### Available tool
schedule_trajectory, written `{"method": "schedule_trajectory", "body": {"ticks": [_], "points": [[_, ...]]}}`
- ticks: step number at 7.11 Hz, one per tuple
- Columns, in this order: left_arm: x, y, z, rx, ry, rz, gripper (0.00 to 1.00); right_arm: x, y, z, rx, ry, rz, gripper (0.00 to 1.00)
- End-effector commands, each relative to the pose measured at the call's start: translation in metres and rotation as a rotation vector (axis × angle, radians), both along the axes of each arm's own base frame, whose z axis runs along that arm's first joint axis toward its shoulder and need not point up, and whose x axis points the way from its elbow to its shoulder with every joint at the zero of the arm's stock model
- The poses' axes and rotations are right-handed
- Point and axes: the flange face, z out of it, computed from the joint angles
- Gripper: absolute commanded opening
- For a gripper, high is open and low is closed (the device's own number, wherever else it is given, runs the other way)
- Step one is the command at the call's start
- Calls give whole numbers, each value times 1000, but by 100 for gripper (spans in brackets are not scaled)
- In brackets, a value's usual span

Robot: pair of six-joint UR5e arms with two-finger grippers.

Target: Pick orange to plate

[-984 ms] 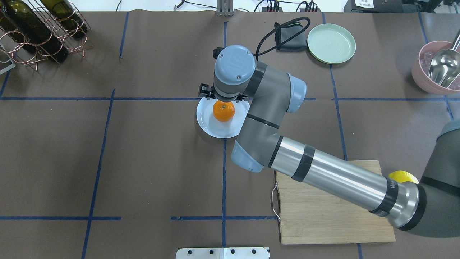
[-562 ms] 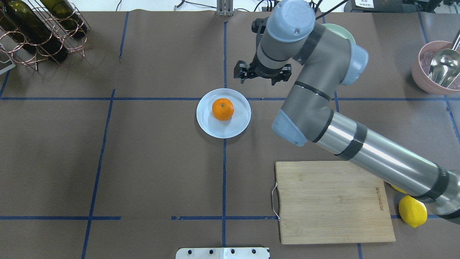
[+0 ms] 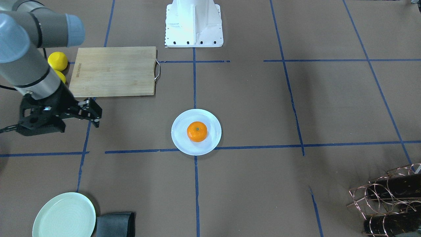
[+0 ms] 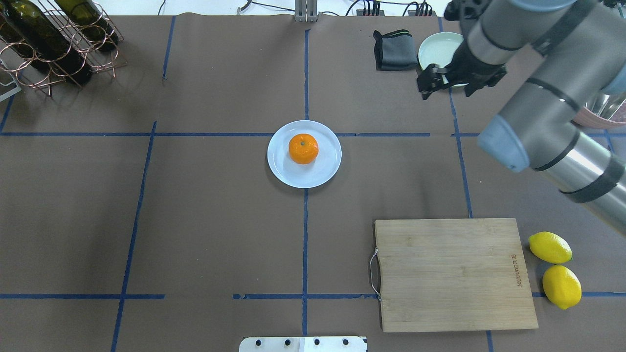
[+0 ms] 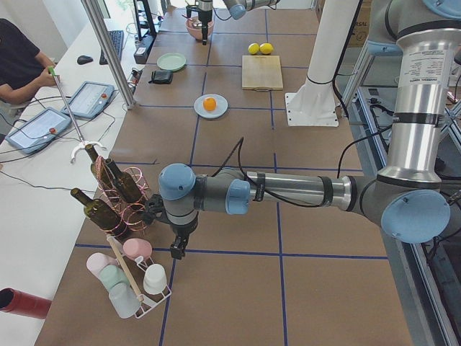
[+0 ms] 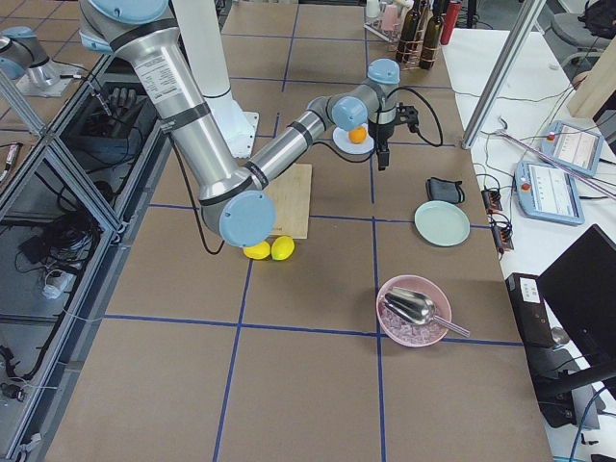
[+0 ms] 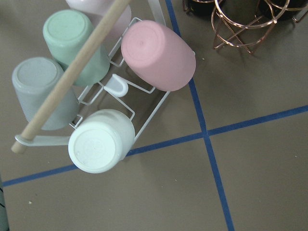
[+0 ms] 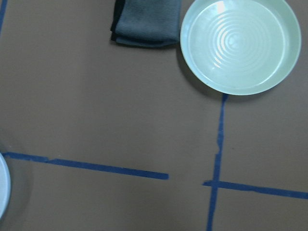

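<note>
Orange (image 4: 303, 148) on plate (image 4: 283, 172), blue-taped brown table (image 4: 220, 220); right pincer (image 4: 447, 88) wide-spread, empty, well apart; left pincer (image 5: 176, 249), wide-spread, empty.

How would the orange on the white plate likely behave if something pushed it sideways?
The orange looks round, so it would probably roll. The plate seems glossy and shallow, so it may hardly stop it.

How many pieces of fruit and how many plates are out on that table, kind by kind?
Orange: 1
Lemons: 2
Plates: 2, the white plate under the orange and the mint-green plate
Total: 5
</note>
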Motion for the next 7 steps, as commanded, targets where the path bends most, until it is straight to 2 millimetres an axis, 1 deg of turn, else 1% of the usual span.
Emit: {"method": "schedule_trajectory", "body": {"ticks": [1,2,3,4,5,6,7], "points": [[0,36,-1,-23,91,-14,100,115,0,96,13,4,-74,100],[-7,37,-2,-20,86,-27,100,163,5,140,11,2,-92,100],[-7,37,-1,-22,85,-28,100,205,11,186,-7,-17,-104,100],[-8,37,-1,-19,85,-28,100,240,14,232,-4,-6,-132,100],[-9,37,-2,-17,84,-30,100,279,15,266,-24,0,-113,100],[-10,38,-2,-18,85,-33,100,303,33,311,-109,-4,-66,100],[-10,38,-2,-16,84,-33,100,305,39,315,-121,-14,-56,100]]}}
